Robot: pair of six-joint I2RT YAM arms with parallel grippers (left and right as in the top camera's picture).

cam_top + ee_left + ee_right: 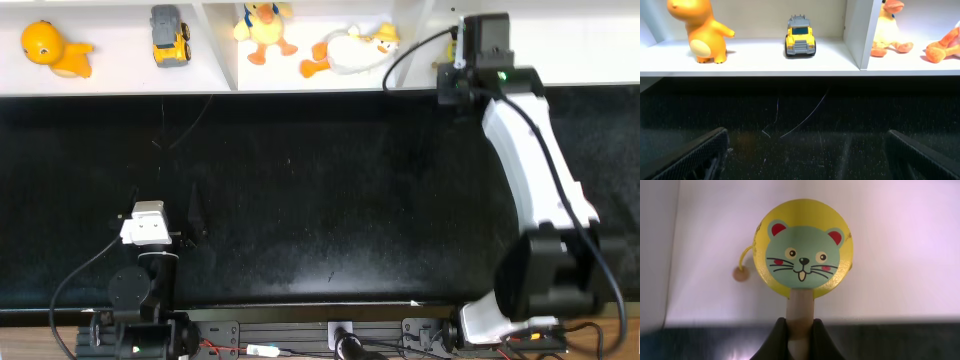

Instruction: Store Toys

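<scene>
The right gripper (800,336) is clamping the mouse-face drum toy (802,255) by its wooden handle.
The toy is pointing straight out from the gripper, head farthest, over the white shelf (900,270); the left gripper (807,150) is sitting wide open, well apart over the tabletop (800,115).

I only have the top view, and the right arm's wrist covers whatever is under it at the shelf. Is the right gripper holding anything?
Observer: Yes. The right gripper is shut on the wooden handle of a round yellow drum toy with a mouse face.
Operator: Anything hanging off it?
Observer: A small bead on a string lies beside the drum, over the white shelf floor.
Operator: And the left gripper?
Observer: The left gripper is open, its fingers wide apart above the black mat.
</scene>
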